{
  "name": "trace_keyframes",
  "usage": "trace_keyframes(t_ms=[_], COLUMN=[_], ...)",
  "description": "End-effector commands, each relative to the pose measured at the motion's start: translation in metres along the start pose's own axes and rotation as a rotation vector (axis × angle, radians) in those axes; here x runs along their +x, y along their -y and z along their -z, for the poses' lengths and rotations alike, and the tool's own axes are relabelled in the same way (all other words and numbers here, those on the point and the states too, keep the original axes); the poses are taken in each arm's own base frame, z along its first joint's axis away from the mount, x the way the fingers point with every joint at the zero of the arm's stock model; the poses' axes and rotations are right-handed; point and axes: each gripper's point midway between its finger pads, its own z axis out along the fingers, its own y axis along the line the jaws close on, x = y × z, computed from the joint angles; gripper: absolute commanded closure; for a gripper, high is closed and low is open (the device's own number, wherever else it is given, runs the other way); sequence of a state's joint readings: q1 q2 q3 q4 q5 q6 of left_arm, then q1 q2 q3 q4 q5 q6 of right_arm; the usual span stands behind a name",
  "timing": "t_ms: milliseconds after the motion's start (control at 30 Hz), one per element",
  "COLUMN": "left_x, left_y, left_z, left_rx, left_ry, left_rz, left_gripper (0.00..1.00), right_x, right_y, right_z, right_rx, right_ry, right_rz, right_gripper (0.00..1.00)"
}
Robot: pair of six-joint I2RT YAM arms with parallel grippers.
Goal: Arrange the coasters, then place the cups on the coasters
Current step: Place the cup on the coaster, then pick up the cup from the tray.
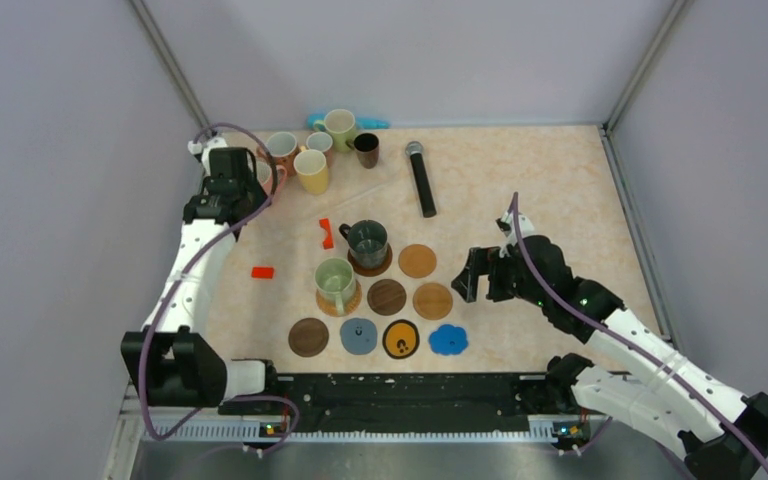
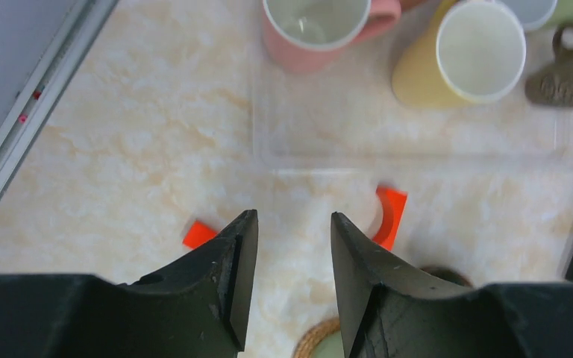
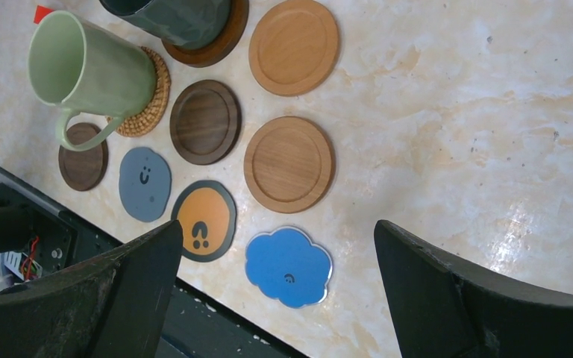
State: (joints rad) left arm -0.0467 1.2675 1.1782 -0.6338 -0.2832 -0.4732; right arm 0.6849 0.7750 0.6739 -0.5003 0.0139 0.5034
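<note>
1. Left claw [image 2: 291, 218] hangs over the far-left worktop [image 2: 119, 149] near the pink cup [image 2: 317, 30], jaws partly apart and holding nothing.
2. Right claw [image 3: 276, 227] gapes wide and empty above the coasters [image 3: 289, 162].
3. Dark green cup [image 1: 367, 240] and pale green cup [image 1: 335, 280] stand on coasters; other cups [image 1: 311, 170] cluster far left.

Beige marbled tabletop [image 1: 560, 180], plain grey walls [image 1: 410, 50] (metal corner posts [image 1: 168, 60])
</note>
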Motion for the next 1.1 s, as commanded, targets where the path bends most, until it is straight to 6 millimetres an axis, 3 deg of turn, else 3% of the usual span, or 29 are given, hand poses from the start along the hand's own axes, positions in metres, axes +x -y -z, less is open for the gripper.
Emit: trace_keyframes(t_ms=[0,333,533,733,1067], left_x=[-0.064,-0.094,-0.084,-0.063,-0.038], left_y=[0.000,-0.005,-0.007,-0.022,-0.022], left_z=[-0.025,-0.108,-0.146,-0.169,-0.189], left_rx=[-0.020,-0.048,-0.082,-0.138,-0.119], left_ry=[0.137,0.050,-0.009,-0.073,-0.146], left_rz=[0.177,0.232,0.212,0.214,0.186], left_gripper=[0.54,0.53,0.55,0.55,0.59], right_x=[-0.009,-0.011,-0.012,-0.005,-0.004], right_y=[-0.007,-0.013,-0.009,0.002,0.002], right_z=[-0.002,-0.001,-0.006,-0.019,-0.022], right_rx=[-0.029,-0.055,-0.028,0.026,0.023], right_ry=[0.032,0.023,0.014,-0.026,-0.025], right_rz=[-0.011,0.005,0.031,0.054,0.052], right_gripper=[0.02,0.02,0.02,0.02,0.01])
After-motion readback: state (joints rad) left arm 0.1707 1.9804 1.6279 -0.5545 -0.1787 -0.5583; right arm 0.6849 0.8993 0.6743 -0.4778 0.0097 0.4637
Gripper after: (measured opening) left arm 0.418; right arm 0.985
